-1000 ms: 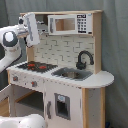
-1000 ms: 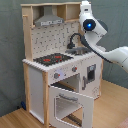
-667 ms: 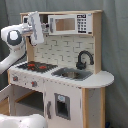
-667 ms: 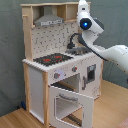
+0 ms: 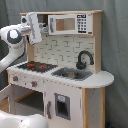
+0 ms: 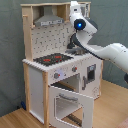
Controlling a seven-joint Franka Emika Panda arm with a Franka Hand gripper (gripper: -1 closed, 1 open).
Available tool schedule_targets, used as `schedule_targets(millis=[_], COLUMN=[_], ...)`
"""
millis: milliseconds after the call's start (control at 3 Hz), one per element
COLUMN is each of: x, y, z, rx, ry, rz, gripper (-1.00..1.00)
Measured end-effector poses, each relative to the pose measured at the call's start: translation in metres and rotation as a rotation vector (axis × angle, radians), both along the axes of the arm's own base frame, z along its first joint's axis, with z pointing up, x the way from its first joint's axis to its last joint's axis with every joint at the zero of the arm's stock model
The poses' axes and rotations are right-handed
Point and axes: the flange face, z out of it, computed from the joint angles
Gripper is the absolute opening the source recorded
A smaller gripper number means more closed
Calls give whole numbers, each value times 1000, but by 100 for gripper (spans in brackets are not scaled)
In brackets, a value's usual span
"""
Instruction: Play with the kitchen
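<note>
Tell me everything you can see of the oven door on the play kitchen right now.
In the second exterior view the oven door hangs open, hinged at its left edge and swung outward from the front of the kitchen. It is a white frame around a clear window, with a grey bar handle along its top edge. It sits under the knob panel below the black-red hob. Nothing touches it; the arm is up by the upper shelf.

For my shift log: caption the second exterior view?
Robot arm raised beside the toy kitchen, oven door hanging open.
</note>
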Motion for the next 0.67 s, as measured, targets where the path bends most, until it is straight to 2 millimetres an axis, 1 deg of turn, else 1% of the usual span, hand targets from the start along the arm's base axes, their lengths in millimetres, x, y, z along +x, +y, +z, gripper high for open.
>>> schedule_targets(millis=[333,667], x=[33,28], y=[-27,-83], z=[1,12], rx=[22,89], ry=[44,56], rz=[-28,-97], gripper=[-100,-100])
